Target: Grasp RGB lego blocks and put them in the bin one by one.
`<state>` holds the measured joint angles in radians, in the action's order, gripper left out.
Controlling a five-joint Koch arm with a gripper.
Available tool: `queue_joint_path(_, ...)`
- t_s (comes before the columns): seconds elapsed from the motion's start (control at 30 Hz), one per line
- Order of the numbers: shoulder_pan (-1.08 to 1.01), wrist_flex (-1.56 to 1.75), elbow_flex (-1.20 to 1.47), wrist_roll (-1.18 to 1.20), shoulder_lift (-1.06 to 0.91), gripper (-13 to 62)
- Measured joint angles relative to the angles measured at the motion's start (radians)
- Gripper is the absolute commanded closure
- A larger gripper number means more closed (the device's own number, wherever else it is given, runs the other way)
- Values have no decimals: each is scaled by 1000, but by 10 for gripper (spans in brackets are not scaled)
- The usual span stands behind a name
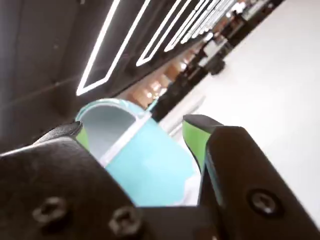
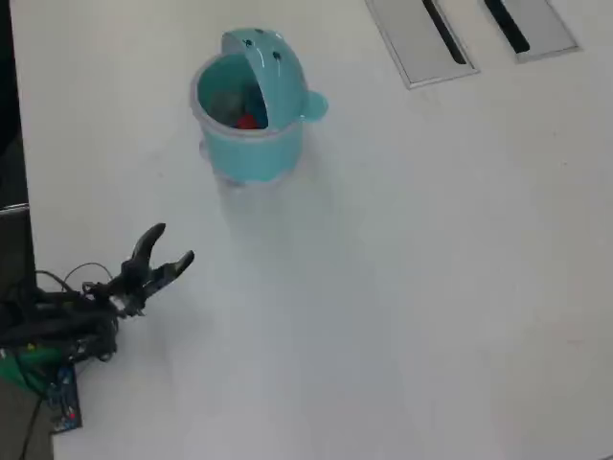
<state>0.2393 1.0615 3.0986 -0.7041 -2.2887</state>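
Teal bin (image 2: 251,153) stands on the white surface (image 2: 402,287), lid raised, with a red lego block (image 2: 249,121) inside it. Well apart, low at the left of the overhead view, the end effector (image 2: 175,243) is released, its jaws spread, nothing between them.

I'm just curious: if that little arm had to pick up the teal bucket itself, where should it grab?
Probably the front rim of the bin, coming from above on the side facing the tool. The raised lid blocks the far side, the round body looks too wide for the open jaws, and the side knob seems small.
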Motion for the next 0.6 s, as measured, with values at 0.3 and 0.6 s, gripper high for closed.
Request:
queue_joint_path(0.3,-77,-58,0,164,0,139)
queue_joint_path(0.6,-222,-422,-2,334,0,140)
